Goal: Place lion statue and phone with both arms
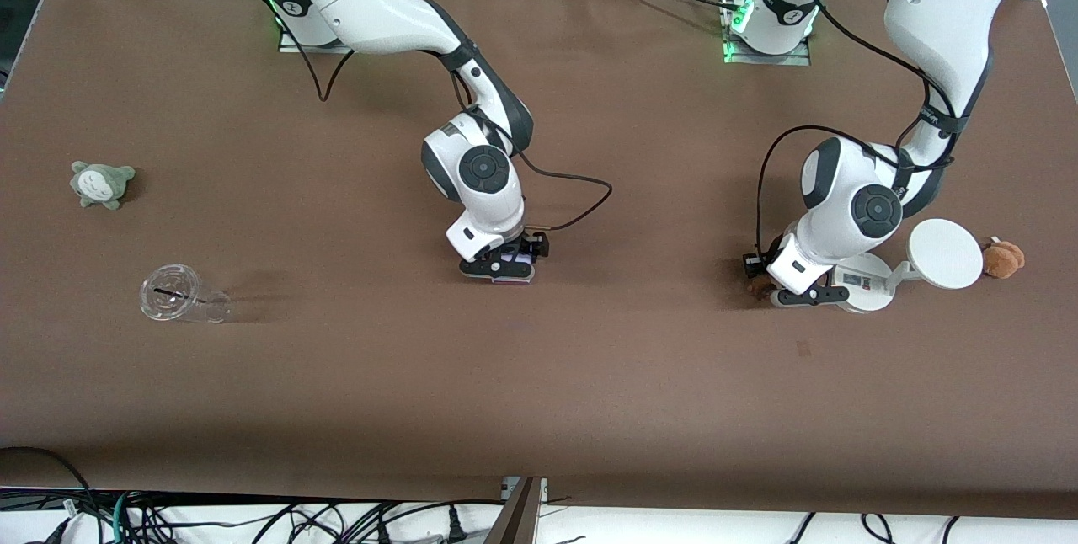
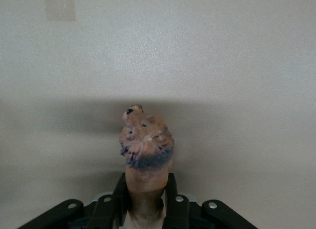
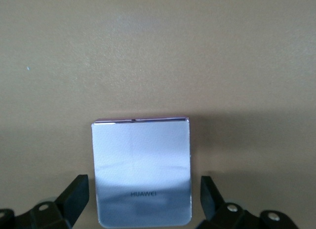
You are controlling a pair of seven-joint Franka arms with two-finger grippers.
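Between the left gripper [image 2: 145, 209] fingers, clamped at its body, sits the small, rigid lion statue [image 2: 145, 150]; the right gripper [image 3: 143, 199] straddles the slick, probably fragile phone [image 3: 141, 170], fingers wide open.

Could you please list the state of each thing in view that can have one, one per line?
left gripper: shut on the lion statue, low beside the white stand.
right gripper: open, fingers on either side of the phone, not touching.
phone: lying flat on the table.
clear cup: standing upright.
grey-green plush: lying on the table.
brown plush: beside the stand's disc.
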